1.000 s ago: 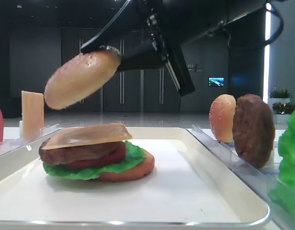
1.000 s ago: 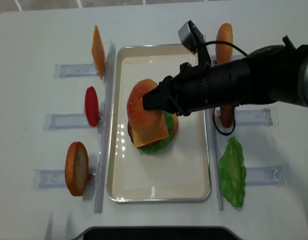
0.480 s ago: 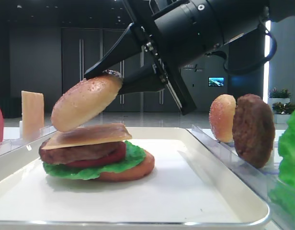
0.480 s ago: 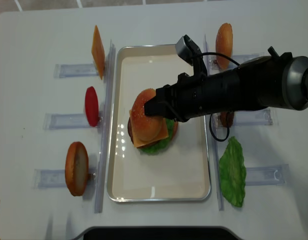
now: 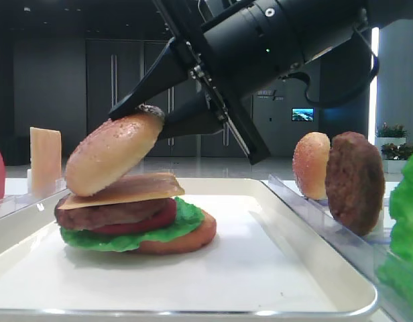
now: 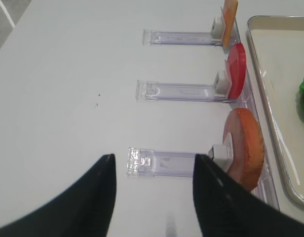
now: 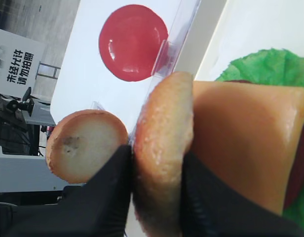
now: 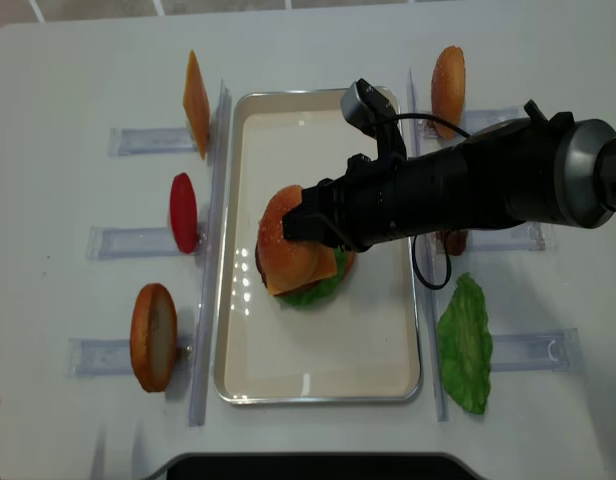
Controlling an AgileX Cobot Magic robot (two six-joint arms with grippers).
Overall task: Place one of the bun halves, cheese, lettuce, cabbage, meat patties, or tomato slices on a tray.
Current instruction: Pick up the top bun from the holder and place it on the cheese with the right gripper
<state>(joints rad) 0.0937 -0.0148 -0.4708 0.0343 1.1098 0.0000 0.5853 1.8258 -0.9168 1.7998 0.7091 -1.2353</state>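
Note:
My right gripper point(image 5: 143, 122) is shut on a domed seeded bun half point(image 5: 111, 154), which it holds tilted over a stack on the cream tray point(image 5: 307, 268). The bun's low left edge meets the cheese point(image 5: 123, 190) on top of the stack. Beneath the cheese lie a meat patty point(image 5: 102, 213), a tomato slice point(image 5: 163, 216), lettuce point(image 5: 129, 238) and a flat bun base point(image 5: 190, 238). In the right wrist view the black fingers point(image 7: 110, 182) pinch the bun point(image 7: 162, 143) beside the cheese point(image 7: 246, 143). My left gripper point(image 6: 154, 197) hangs open over bare table.
Clear racks flank the tray point(image 8: 318, 370). On the left they hold a cheese slice point(image 8: 195, 103), a tomato slice point(image 8: 183, 212) and a bun base point(image 8: 153, 337). On the right are another bun top point(image 8: 448, 85), a patty point(image 5: 354, 181) and a lettuce leaf point(image 8: 465, 343).
The right arm has come down and forward with the bun half, from well above the stack to its low edge touching the cheese. Nothing else has moved.

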